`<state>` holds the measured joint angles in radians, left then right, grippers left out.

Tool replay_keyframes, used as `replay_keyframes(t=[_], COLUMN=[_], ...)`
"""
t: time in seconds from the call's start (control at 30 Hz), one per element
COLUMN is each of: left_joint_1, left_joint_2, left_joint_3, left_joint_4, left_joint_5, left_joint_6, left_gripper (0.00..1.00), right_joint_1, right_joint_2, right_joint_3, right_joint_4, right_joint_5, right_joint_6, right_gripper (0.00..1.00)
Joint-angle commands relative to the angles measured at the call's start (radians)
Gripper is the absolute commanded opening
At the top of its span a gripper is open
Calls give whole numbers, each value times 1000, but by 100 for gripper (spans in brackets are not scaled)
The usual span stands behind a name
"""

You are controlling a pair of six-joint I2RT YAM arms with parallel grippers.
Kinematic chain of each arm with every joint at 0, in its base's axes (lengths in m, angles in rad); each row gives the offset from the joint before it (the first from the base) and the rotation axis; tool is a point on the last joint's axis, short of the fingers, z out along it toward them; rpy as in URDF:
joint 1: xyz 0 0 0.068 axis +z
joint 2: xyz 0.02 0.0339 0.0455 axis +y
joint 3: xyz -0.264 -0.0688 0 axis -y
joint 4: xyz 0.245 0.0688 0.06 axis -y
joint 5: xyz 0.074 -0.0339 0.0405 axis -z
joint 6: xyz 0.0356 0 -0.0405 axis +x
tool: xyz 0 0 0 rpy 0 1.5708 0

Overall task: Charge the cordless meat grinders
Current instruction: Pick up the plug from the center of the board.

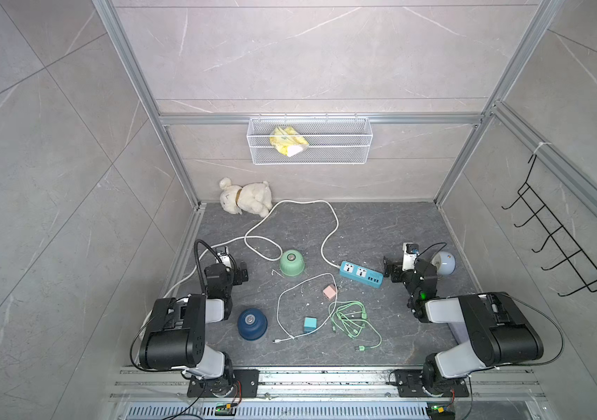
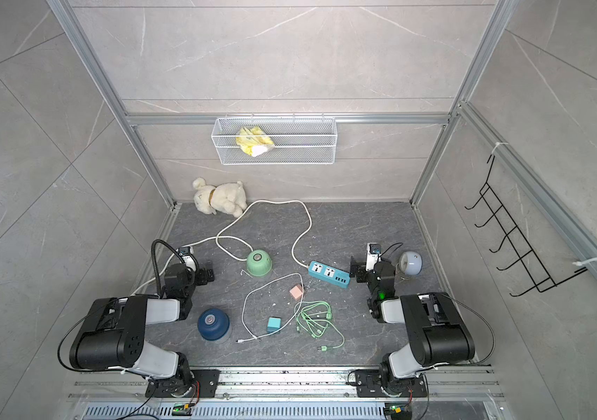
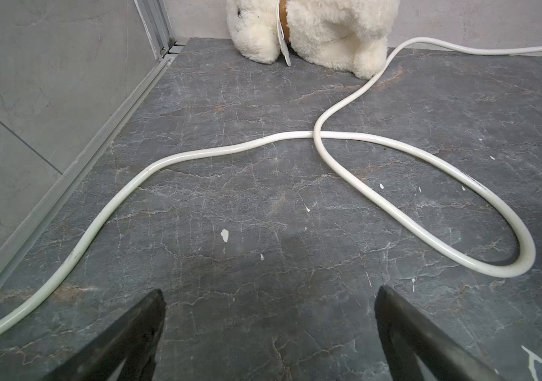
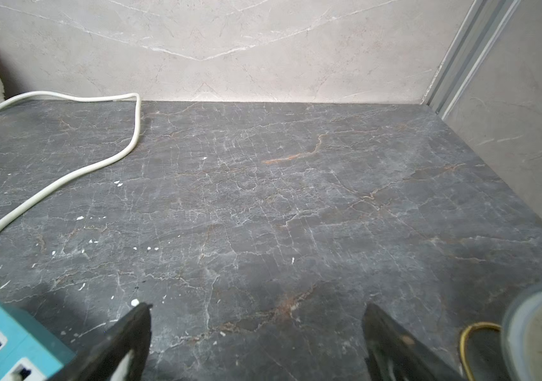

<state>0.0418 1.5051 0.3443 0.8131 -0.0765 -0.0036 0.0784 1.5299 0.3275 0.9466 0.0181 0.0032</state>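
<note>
Your left gripper (image 3: 269,290) and right gripper (image 4: 258,305) hang open and empty, the mint green grinder (image 1: 291,262) between them, likely parked before any pickup.

**Both arms folded, jaws wide**

I see the left arm (image 1: 177,327) at lower left in both top views, elbow folded, wrist pointing up-frame. The right arm (image 1: 486,323) mirrors it at lower right. Wrist views: the left gripper (image 3: 269,297) and right gripper (image 4: 256,310) have their fingers spread wide at the bottom edge.

No legible text, no labels, only faint numbers on the round face in the right wrist view
</note>
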Motion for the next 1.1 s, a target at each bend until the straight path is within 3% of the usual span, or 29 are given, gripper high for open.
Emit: replay_keyframes(t=[0.0, 0.57, 0.67, 0.83, 0.93, 1.0, 1.07], left_joint_1=[5, 4, 6, 4, 4, 4, 4], left_joint_2=[-2, -4, -45, -308, -457, -535, -597], left_joint_3=[21, 19, 8, 43, 91, 134, 184], left_joint_4=[26, 29, 31, -237, -426, -559, -687], left_joint_5=[-3, -3, 20, 29, 43, 66, 99], left_joint_6=[-9, -9, 6, 25, 57, 70, 52], left_gripper=[100, 100, 100, 100, 100, 100, 100], right_joint_1=[7, 6, 5, 7, 5, -1, -6], right_joint_2=[6, 6, -54, -262, -248, -163, -99], right_joint_3=[27, 25, 7, 104, 329, 499, 592], right_joint_4=[-18, -17, -27, -395, -844, -1111, -1240], right_joint_5=[-14, -14, 25, 126, 248, 157, 6], right_joint_6=[-20, -19, -8, 51, 223, 231, 237], right_gripper=[100, 100, 100, 100, 100, 100, 99])
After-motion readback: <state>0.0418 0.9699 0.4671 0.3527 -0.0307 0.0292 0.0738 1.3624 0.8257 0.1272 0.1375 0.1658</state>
